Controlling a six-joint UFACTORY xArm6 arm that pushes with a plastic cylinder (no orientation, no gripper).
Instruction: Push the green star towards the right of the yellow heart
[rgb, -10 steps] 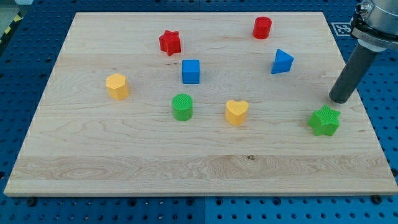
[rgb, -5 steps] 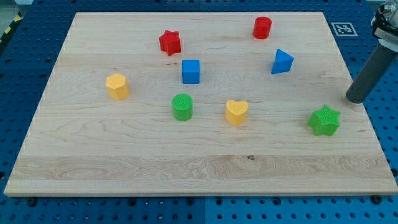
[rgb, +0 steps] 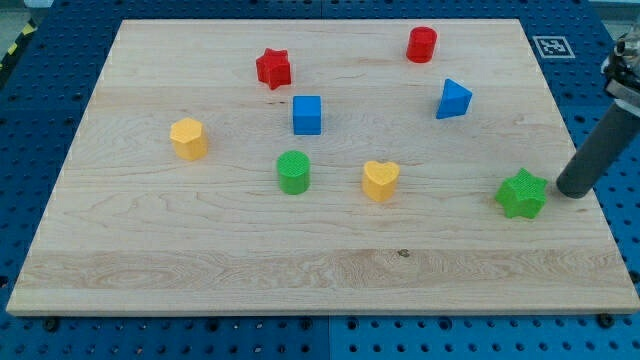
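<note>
The green star (rgb: 522, 194) lies near the board's right edge, at mid height. The yellow heart (rgb: 380, 180) lies well to its left, about level with it. My tip (rgb: 572, 190) is just to the right of the green star, a small gap apart, at the board's right edge. The dark rod rises from it toward the view's upper right.
A green cylinder (rgb: 293, 172) sits left of the heart. A yellow hexagonal block (rgb: 188, 138) is further left. A blue cube (rgb: 307, 114), a red star (rgb: 273, 68), a red cylinder (rgb: 422, 44) and a blue triangular block (rgb: 452, 99) lie nearer the view's top on the wooden board (rgb: 300, 270).
My tip has moved right and then toward the view's bottom, from behind the green star to its right side. No block has moved.
</note>
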